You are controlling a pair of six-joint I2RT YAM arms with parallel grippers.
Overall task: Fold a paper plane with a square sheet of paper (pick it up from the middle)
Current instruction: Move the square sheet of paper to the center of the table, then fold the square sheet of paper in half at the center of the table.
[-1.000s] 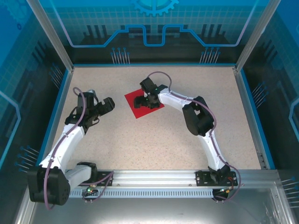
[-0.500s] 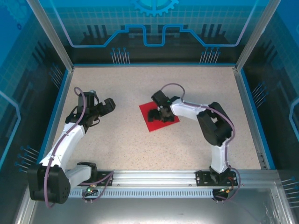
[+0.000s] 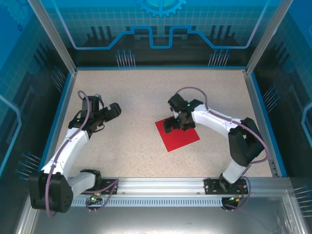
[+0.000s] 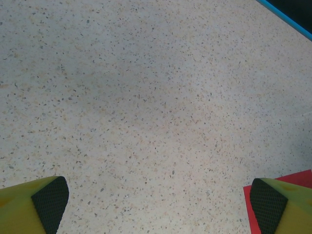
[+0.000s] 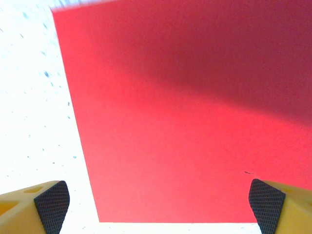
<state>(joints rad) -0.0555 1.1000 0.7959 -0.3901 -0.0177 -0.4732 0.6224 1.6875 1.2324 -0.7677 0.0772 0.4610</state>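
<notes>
The square sheet of paper (image 3: 179,136) is bright red and lies flat and unfolded on the speckled table, right of centre. My right gripper (image 3: 178,123) stands over its far edge, jaws open, fingers pointing down at it. In the right wrist view the sheet (image 5: 185,122) spreads between the open fingertips (image 5: 51,201) of the right gripper (image 5: 158,201), and nothing is held. My left gripper (image 3: 110,111) hovers open at the left of the table, well away from the sheet. In the left wrist view the left gripper (image 4: 156,204) has bare table between its fingers, with a red corner of the sheet (image 4: 300,177) at the right. The paper plane is out of view.
A blue-edged wall (image 3: 161,67) borders the table at the back and both sides. An aluminium rail (image 3: 161,185) carrying the arm bases runs along the near edge. The blue border (image 4: 292,22) crosses the top right of the left wrist view.
The right gripper has moved right and toward the near edge, and the red sheet has slid along with it. The left arm has stayed still.
</notes>
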